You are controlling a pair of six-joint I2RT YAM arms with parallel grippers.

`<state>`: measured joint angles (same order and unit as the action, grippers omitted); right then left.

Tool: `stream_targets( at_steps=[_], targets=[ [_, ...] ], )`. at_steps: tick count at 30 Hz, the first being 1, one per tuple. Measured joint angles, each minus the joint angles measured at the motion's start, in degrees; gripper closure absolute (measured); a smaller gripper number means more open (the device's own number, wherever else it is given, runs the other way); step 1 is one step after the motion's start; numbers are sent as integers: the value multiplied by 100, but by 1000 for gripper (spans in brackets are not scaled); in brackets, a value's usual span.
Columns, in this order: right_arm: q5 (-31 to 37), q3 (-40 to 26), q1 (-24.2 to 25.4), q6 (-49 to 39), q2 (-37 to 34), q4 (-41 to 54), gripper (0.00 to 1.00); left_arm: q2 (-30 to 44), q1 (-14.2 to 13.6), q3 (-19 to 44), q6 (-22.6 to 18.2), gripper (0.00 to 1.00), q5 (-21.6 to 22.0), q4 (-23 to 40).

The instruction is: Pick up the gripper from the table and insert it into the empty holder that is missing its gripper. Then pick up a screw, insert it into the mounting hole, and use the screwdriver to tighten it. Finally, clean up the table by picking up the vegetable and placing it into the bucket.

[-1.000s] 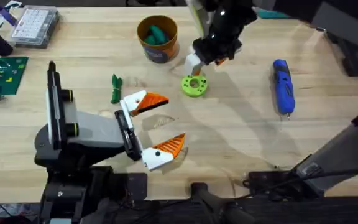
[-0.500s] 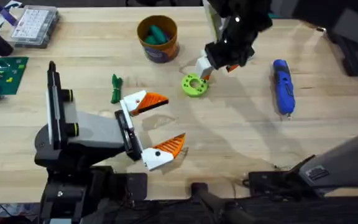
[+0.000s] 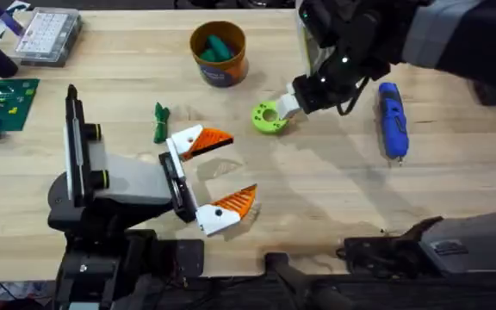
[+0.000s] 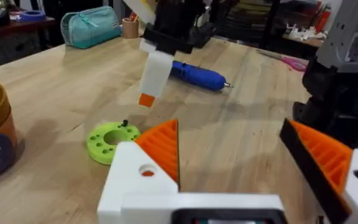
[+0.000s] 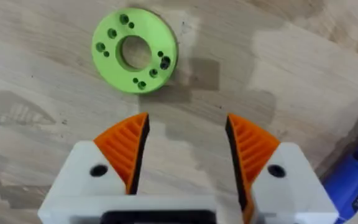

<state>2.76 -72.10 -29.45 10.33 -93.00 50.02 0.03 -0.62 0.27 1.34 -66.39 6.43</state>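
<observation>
My right gripper (image 3: 289,105) hangs open and empty just right of a lime-green ring (image 3: 269,117) with small holes; in the right wrist view the ring (image 5: 135,50) lies beyond its orange pads (image 5: 129,146). A small dark screw (image 4: 125,123) stands in the ring. The blue screwdriver (image 3: 393,119) lies on the table to the right. The dark-green vegetable (image 3: 160,122) lies left of my left gripper (image 3: 231,170), which is open and empty. The yellow-orange bucket (image 3: 218,53) stands at the back, holding teal pieces. The loose gripper and the holder are out of view.
A clear compartment box (image 3: 48,34) and a green circuit board (image 3: 3,102) sit at the far left. Bare wooden table (image 3: 334,189) lies between the two grippers and in front of the screwdriver.
The right arm swung to the right, and its gripper moved from behind the ring to the ring's right side. The left arm has not moved.
</observation>
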Motion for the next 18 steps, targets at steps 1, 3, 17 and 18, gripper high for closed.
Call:
stream_targets(
  at_steps=[1, 3, 17, 18],
  targets=[
    [0, 0, 0, 0, -39, -40, 247, 0, 0, 0, 0, 9, 0, -1],
    [0, 1, 0, 0, -104, -78, 247, 0, 0, 0, 0, 9, 0, -1],
    [-3, 17, -59, -27, -323, -605, 247, 0, 0, 0, 0, 9, 18, -1],
    [-14, 17, -69, -29, -348, -617, 247, 0, 0, 0, 1, 9, 19, -1]
  ],
)
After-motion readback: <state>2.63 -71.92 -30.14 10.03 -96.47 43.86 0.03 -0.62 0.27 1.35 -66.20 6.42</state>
